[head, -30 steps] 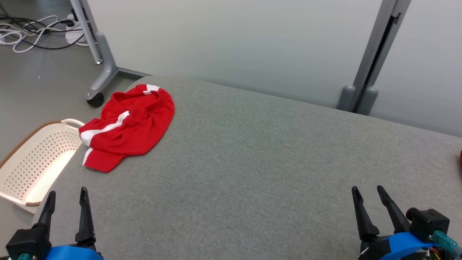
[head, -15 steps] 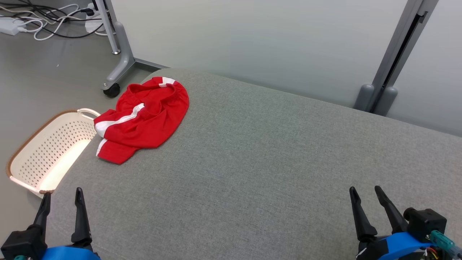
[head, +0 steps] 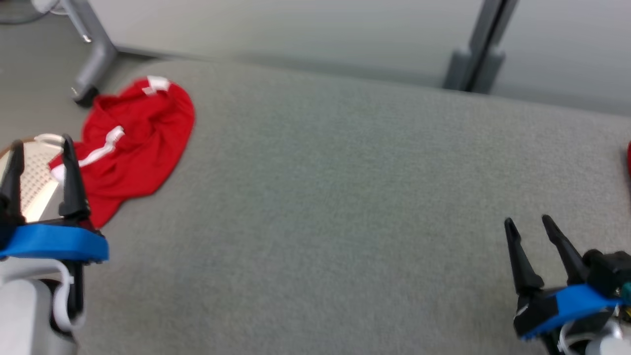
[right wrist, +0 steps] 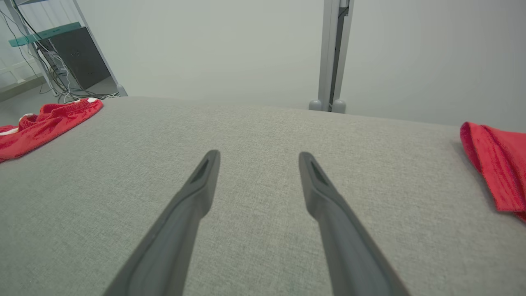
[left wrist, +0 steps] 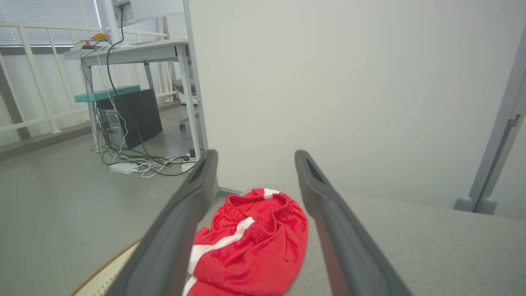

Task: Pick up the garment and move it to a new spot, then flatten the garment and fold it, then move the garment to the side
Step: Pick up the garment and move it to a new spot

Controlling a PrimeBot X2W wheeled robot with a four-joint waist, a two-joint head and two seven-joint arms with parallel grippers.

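The garment is a crumpled pair of red shorts with white stripes, lying at the far left corner of the grey fabric-covered table. My left gripper is open and raised beside the garment's near left end, its fingers empty. In the left wrist view the garment lies below and ahead of the open left gripper. My right gripper is open over the table's near right part, holding nothing. The right wrist view has the right gripper above bare fabric, with the garment far to the left.
A white perforated basket stands on the floor off the table's left edge, behind my left gripper. Another red cloth lies at the table's right edge. A partition with grey wheeled legs stands behind the table, with cables on the floor.
The head camera has tilted and shifted, so the picture is blurred. My left gripper has risen and come forward to beside the garment. Both grippers stay open.
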